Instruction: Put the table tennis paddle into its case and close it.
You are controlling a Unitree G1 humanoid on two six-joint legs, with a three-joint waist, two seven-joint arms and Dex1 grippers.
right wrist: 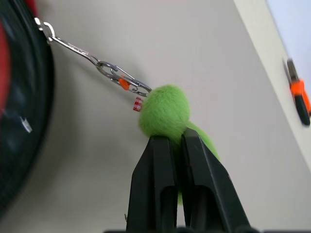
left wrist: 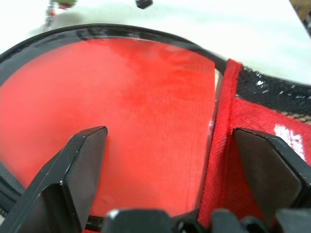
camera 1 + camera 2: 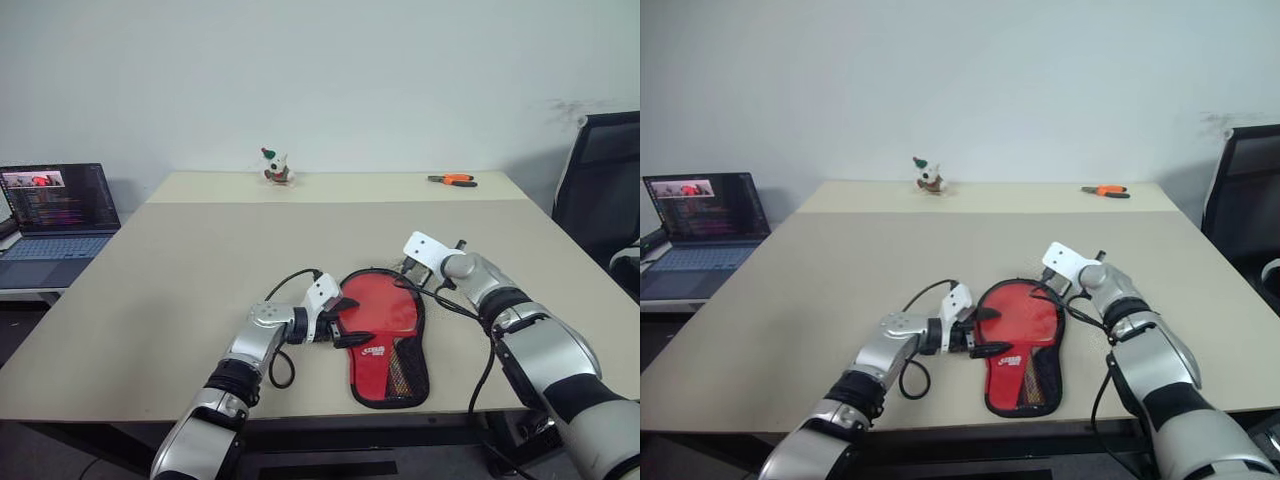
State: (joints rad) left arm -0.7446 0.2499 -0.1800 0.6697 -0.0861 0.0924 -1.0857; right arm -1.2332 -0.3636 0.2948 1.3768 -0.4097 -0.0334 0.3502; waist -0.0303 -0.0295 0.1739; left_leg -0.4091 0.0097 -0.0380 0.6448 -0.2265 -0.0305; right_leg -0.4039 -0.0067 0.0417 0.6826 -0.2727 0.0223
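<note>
**me:** Jaws first, since that always gets asked. My left gripper (image 3: 343, 322) is spread wide, one black finger (image 2: 73, 174) over the red face and the other over by the red lining, nothing pinched between them. My right gripper (image 1: 174, 145) is closed tight on the fuzzy green ball (image 1: 167, 111); its fingers meet right at the fluff.

**other:** ok and where's the paddle?

**me:** table tennis paddle (image 3: 375, 312) lies flat inside the case, cover down over it, red rubber up, white logo near the neck. The case sits on the table (image 3: 180, 270) near the front edge, round end pointing away from me, narrow end toward me. Black rim and zip run around the red face, and the mesh pocket shows down by the handle end.

**other:** the ball's loose?

**me:** nope, it hangs off a little metal clip and chain (image 1: 92, 60) that runs to the edge of the case, just beside its far right rim.

**other:** anything else on the table?

**me:** small toy figure (image 3: 276, 168) at the far edge, orange-handled pliers (image 3: 453, 180) far right, both well apart from the case. Laptop (image 3: 55, 215) open on a side desk to my left, black chair (image 3: 600, 180) on my right.
</note>
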